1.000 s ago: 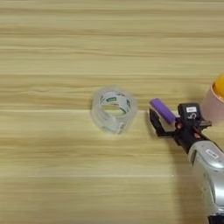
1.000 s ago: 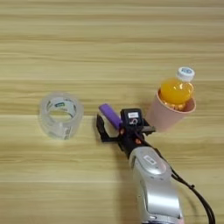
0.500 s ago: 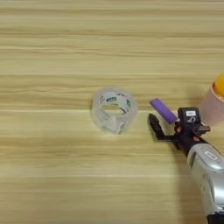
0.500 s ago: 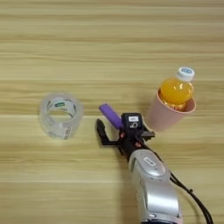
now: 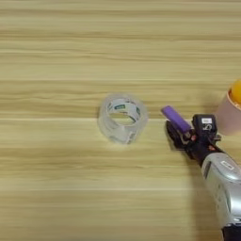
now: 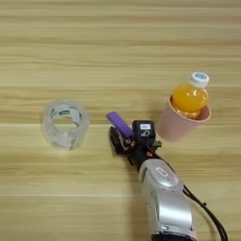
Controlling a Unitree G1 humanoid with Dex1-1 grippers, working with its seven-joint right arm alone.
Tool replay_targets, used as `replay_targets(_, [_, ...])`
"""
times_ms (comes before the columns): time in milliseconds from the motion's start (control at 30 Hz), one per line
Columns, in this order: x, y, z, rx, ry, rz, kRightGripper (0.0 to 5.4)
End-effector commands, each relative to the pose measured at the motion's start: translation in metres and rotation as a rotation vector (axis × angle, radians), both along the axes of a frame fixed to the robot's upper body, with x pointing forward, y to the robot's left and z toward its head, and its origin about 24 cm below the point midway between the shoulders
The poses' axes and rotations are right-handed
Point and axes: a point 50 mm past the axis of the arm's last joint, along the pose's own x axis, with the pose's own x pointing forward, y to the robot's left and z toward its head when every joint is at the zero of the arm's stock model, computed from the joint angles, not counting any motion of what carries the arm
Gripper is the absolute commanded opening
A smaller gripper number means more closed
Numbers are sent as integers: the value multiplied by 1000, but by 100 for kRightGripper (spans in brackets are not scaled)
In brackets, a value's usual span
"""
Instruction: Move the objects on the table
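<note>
We see a small flat purple bar [image 6: 119, 124] near the middle of a light wooden table [image 6: 117, 47], lying at a slant, its upper end pointing up and to the left. Its lower right end meets the black fingers of the right gripper [image 6: 126, 140], which reaches in from the bottom edge on a silver forearm [image 6: 164, 197]. One black finger [image 6: 116, 141] curves along the left of the bar's lower end, and a black block with a small white label [image 6: 143, 130] sits just to its right. The bar's end lies between them, so the fingers appear to be grasping the bar, though we cannot tell how firmly.

Just to the right of the gripper stands a pink cup [image 6: 178, 126], tilted slightly. Inside it sits an orange bottle [image 6: 190, 96] with a pale cap [image 6: 199, 79], its top leaning up and to the right, rising above the cup's rim. The cup is close to the gripper's body but apart from it.

To the left of the bar, well apart from it, we find a clear roll of tape [image 6: 65, 123] resting on the table, with a printed label visible inside its ring. A dark cable [image 6: 207, 216] trails from the forearm toward the bottom right corner.
</note>
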Motion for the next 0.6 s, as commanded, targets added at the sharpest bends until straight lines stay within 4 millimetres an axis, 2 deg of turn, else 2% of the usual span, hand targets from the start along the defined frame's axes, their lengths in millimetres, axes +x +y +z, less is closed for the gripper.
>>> replay_targets(33, [10,-3,18,-38,-77,7,321])
replay_targets(600, [11,-1,18,-34,-79,14,145])
